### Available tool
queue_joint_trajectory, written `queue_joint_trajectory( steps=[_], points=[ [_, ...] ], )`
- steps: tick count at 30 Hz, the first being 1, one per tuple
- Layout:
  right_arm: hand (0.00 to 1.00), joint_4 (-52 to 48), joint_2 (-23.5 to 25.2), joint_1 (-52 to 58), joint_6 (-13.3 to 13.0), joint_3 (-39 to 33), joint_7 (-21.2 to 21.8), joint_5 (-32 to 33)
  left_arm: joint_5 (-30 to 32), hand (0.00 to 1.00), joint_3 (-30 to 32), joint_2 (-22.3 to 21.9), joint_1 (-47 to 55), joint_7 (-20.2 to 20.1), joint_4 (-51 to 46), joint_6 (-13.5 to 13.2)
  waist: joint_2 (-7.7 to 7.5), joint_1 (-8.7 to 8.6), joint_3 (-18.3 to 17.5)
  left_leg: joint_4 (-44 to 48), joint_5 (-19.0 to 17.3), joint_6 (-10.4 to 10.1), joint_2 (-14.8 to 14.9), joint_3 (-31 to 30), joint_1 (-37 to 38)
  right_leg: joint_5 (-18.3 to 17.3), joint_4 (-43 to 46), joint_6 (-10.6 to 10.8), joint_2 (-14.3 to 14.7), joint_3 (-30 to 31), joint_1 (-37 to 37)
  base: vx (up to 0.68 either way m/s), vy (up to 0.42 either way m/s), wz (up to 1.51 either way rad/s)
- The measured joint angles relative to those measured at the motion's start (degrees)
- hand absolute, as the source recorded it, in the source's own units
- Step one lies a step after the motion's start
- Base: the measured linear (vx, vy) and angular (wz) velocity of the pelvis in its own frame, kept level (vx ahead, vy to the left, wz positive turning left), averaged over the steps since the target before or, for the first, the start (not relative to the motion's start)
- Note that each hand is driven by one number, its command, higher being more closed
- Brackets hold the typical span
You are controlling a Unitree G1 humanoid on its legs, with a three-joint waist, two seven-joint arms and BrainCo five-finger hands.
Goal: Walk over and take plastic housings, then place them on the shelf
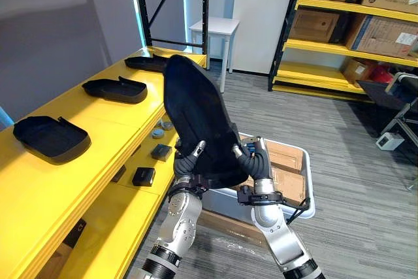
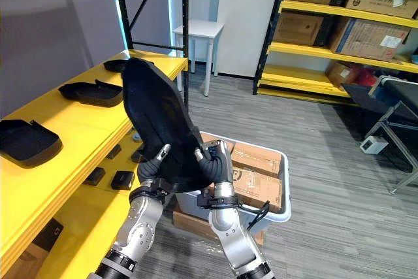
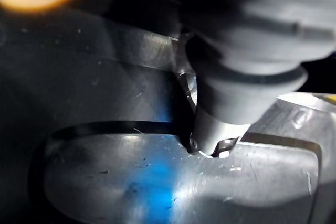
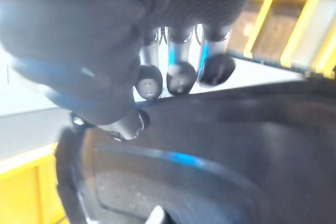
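A white bin (image 1: 309, 194) of cardboard boxes (image 1: 286, 156) sits on the grey floor (image 1: 356, 174); a small white table (image 1: 215, 26) stands beyond.

Along shelf's (image 1: 98, 135) wall edge: near housing (image 1: 51, 138), middle housing (image 1: 114, 89), far housing (image 1: 145, 63). Bare between them and along front edge. Post (image 1: 206, 11) at far corner.

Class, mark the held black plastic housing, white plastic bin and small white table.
black plastic housing (image 1: 196, 112), left eye view, broad back.
white plastic bin (image 1: 309, 191), left eye view, right rim.
small white table (image 1: 215, 25), left eye view, top.
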Motion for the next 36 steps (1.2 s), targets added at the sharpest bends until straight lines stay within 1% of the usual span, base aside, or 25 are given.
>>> queue_joint_trajectory(
  steps=[2, 5, 6, 7, 9, 10, 11, 12, 14, 15, 16, 17, 19, 21, 23, 26, 27, 28, 29, 30, 31, 32, 34, 35, 36],
  points=[
    [0.0, 0.86, -0.12, 2.57, -0.04, 2.63, 2.61, 2.17, 0.73, 1.0, 1.91, 0.0, 0.01, 0.58, -1.81, -1.31, -0.02, 0.26, -0.02, 0.0, 0.02, 0.01, 0.05, -0.64, 0.05, -0.3, 0.05, -0.11, 0.08, -0.54, 0.33, 0.01, -0.017, 0.14],
    [0.0, 1.88, 0.33, 3.07, -0.19, 5.46, 5.57, 4.51, 5.08, 1.0, 1.72, -0.88, 0.01, 0.6, -3.88, -1.31, 0.01, 0.6, -0.19, 0.0, 0.24, 0.33, -0.1, -1.61, 0.09, -0.8, 0.35, 0.09, -0.14, -1.57, 0.75, 0.02, -0.005, 0.19],
    [0.0, 2.75, 0.57, 3.05, -0.94, 4.26, 6.64, 7.99, 16.18, 1.0, 2.29, -1.02, 1.08, 1.33, -3.88, -0.19, 0.03, 0.55, -0.44, 0.0, 0.28, 0.39, -0.29, -2.08, 0.17, -1.38, 1.34, 0.36, -0.55, -1.89, 0.61, 0.02, 0.009, 0.16],
    [0.0, 2.79, 0.57, 3.54, -1.36, 2.04, 6.64, 8.14, 30.57, 1.0, 4.25, -1.16, 3.89, 4.39, -3.57, 3.38, 0.12, 0.38, -0.52, -0.01, 0.27, 0.39, -0.41, -2.32, 0.13, -1.52, 1.39, 0.44, -0.61, -2.08, 0.65, 0.01, 0.01, 0.13],
    [0.0, 2.78, 0.58, 3.56, -1.72, 1.72, 6.58, 8.14, 32.03, 1.0, 4.41, -1.18, 4.94, 4.88, -3.08, 3.99, 0.16, 0.39, -0.54, -0.01, 0.28, 0.39, -0.41, -2.45, 0.13, -1.6, 1.44, 0.4, -0.6, -2.27, 0.7, 0.0, -0.003, 0.08],
    [0.0, 2.51, 1.1, 5.48, -4.04, -1.67, 7.62, 10.75, 42.22, 1.0, 7.65, -1.14, 6.57, 6.97, -1.08, 6.22, 0.28, 0.41, -0.61, 0.0, 0.29, 0.4, -0.41, -2.82, 0.13, -1.67, 1.47, 0.34, -0.57, -2.81, 0.9, 0.0, -0.006, 0.1],
    [0.0, 2.47, 1.13, 6.13, -4.52, -2.88, 8.1, 12.61, 46.36, 1.0, 8.85, -0.97, 7.02, 8.23, -0.84, 7.3, 0.31, 0.28, -0.6, 0.0, 0.28, 0.39, -0.45, -2.9, 0.16, -1.71, 1.44, 0.34, -0.57, -2.93, 1.0, 0.0, -0.005, 0.1],
    [0.0, 2.45, 1.14, 6.43, -4.65, -3.83, 8.28, 14.12, 48.57, 1.0, 9.17, -0.26, 7.53, 8.9, -0.84, 7.91, 0.33, 0.27, -0.6, -0.01, 0.26, 0.36, -0.47, -2.96, 0.16, -1.74, 1.41, 0.33, -0.56, -2.99, 1.07, 0.0, 0.0, 0.04],
    [0.0, 2.29, 1.01, 6.96, -4.89, -5.08, 8.51, 14.38, 50.07, 1.0, 9.9, 0.23, 8.25, 9.42, -0.84, 7.98, 0.42, 0.39, -0.53, -0.01, 0.15, 0.2, -0.43, -3.19, 0.13, -1.82, 1.38, 0.34, -0.57, -3.2, 1.16, 0.0, -0.003, 0.07],
    [0.0, 2.21, 0.52, 8.59, -5.8, -6.17, 8.92, 14.37, 50.83, 1.0, 11.41, 0.07, 8.8, 9.07, -1.1, 7.96, 0.64, 0.48, -0.4, -0.01, 0.02, 0.01, -0.33, -3.64, -0.07, -1.85, 1.35, 0.3, -0.5, -3.57, 1.21, 0.01, -0.017, 0.23],
    [0.0, 2.12, 0.07, 11.44, -7.31, -8.22, 10.83, 16.95, 53.77, 1.0, 14.59, -0.24, 10.15, 9.34, -2.6, 8.85, 0.6, 0.27, -0.39, 0.0, 0.01, -0.01, -0.33, -4.52, -0.55, -1.94, 1.27, 0.27, -0.47, -4.59, 1.25, 0.04, -0.032, 0.4],
    [0.0, 2.11, -0.39, 15.4, -8.36, -11.45, 15.49, 25.55, 58.71, 1.0, 18.91, -0.54, 12.05, 10.89, -5.13, 9.8, 0.65, 0.16, -0.32, 0.01, 0.07, 0.04, -0.4, -5.74, -1.28, -2.24, 1.25, 0.27, -0.54, -5.65, 1.48, 0.04, -0.028, 0.46],
    [0.0, 2.44, -1.06, 19.16, -8.39, -14.92, 18.56, 32.11, 60.75, 1.0, 23.76, -0.34, 14.18, 12.6, -7.59, 9.89, 0.69, 0.48, -0.12, 0.01, 0.17, 0.15, -0.48, -7.04, -1.81, -2.58, 1.26, 0.31, -0.58, -7.05, 1.52, 0.04, -0.024, 0.42],
    [0.0, 2.69, -3.71, 19.91, -8.45, -16.71, 20.89, 36.21, 60.71, 1.0, 27.83, 0.21, 16.49, 14.79, -9.56, 9.91, 1.35, 1.82, 0.82, 0.03, 0.2, 0.17, -0.56, -8.28, -1.75, -3.04, 1.29, 0.33, -0.59, -8.26, 2.1, 0.04, -0.023, 0.32],
    [0.0, 2.79, -3.97, 19.04, -8.73, -16.43, 22.08, 36.88, 60.64, 1.0, 28.15, -0.4, 17.16, 14.82, -11.41, 9.5, 1.56, 3.19, 1.37, 0.33, 0.17, 0.11, -0.74, -9.57, -2.14, -3.43, 1.32, 0.34, -0.68, -9.75, 2.39, 0.01, -0.013, 0.36],
    [0.0, 3.44, -3.26, 14.84, -8.95, -15.94, 22.04, 36.04, 60.24, 1.0, 27.58, -1.24, 17.35, 14.65, -13.83, 7.63, 1.42, 3.48, 3.06, 3.8, -0.45, -0.63, -1.23, -10.77, -6.15, -3.8, 1.65, 0.29, -1.27, -13.28, 2.32, 0.01, -0.01, 0.67],
    [0.0, 3.61, -2.75, 12.96, -9.06, -16.39, 20.86, 33.83, 59.69, 1.0, 26.9, -1.31, 17.1, 14.35, -15.23, 7.39, 1.72, 3.19, 4.26, 6.71, -2.04, -0.01, 0.1, -4.5, -8.98, -3.85, 1.66, 0.36, -1.68, -15.95, 2.34, -0.06, 0.02, 1.04],
    [0.0, 3.8, -2.82, 11.65, -9.09, -17.34, 19.21, 31.37, 59.48, 1.0, 25.25, -1.63, 16.71, 13.85, -16.51, 6.81, 2.22, 3.07, 5.12, 10.15, -2.26, -0.19, 2.77, 4.44, -11.44, -4.3, 2.02, 0.87, -2.08, -18.6, 2.27, -0.05, 0.036, 1.21],
    [0.0, 4.64, -2.85, 10.53, -9.09, -18.25, 17.91, 29.73, 59.46, 1.0, 24.35, -1.94, 16.84, 13.54, -17.48, 6.03, 2.58, 3.23, 5.57, 12.04, -2.21, -0.1, 4.87, 10.8, -12.56, -4.84, 2.73, 1.42, -2.56, -20.22, 2.22, 0.0, 0.038, 0.98],
    [0.0, 5.29, -2.87, 9.79, -9.03, -18.63, 16.87, 28.9, 59.43, 1.0, 24.06, -2.16, 17.0, 13.21, -18.05, 5.57, 2.76, 3.31, 5.74, 12.89, -2.26, 0.4, 5.83, 14.18, -13.07, -5.33, 3.39, 1.88, -2.99, -20.92, 2.2, 0.08, 0.093, 0.74],
    [0.0, 5.51, -2.59, 8.99, -9.02, -19.41, 15.15, 27.19, 59.15, 1.0, 24.11, -2.22, 17.46, 12.38, -19.57, 5.26, 2.85, 3.96, 5.84, 13.72, -2.81, 1.61, 6.31, 17.46, -13.63, -6.3, 4.73, 2.81, -4.13, -22.52, 2.07, 0.13, 0.142, 0.56],
    [0.0, 5.31, -2.27, 8.3, -9.02, -19.77, 13.88, 25.6, 58.23, 1.0, 24.31, -2.21, 18.24, 11.89, -21.56, 5.17, 2.69, 4.77, 5.9, 13.61, -3.23, 2.24, 5.14, 17.53, -13.62, -6.82, 5.51, 3.59, -5.33, -23.25, 2.11, 0.15, 0.15, 0.47],
    [0.0, 4.49, -1.37, 7.55, -9.02, -20.54, 12.88, 25.3, 57.63, 1.0, 24.74, -2.16, 19.28, 11.08, -24.6, 4.85, 2.61, 5.15, 5.87, 12.44, -2.99, 3.14, 2.75, 16.06, -13.62, -7.42, 6.08, 4.54, -7.02, -24.9, 2.6, 0.2, 0.141, 0.58],
    [0.0, 4.46, -0.59, 6.75, -9.02, -21.59, 12.11, 25.13, 57.18, 1.0, 24.74, -2.11, 19.95, 10.31, -27.16, 4.05, 2.34, 5.29, 5.94, 11.26, -2.63, 3.7, 0.71, 14.43, -13.17, -7.73, 6.11, 5.16, -8.37, -27.03, 3.72, 0.28, 0.143, 1.04],
    [0.0, 4.57, 0.37, 6.13, -8.99, -23.19, 11.48, 23.97, 57.17, 1.0, 24.42, -2.06, 20.02, 9.65, -29.14, 3.25, 2.12, 5.83, 6.05, 11.12, -3.06, 4.47, -0.95, 12.55, -12.85, -7.48, 7.9, 6.52, -9.85, -29.3, 4.82, 0.25, 0.11, 0.94]
  ],
)
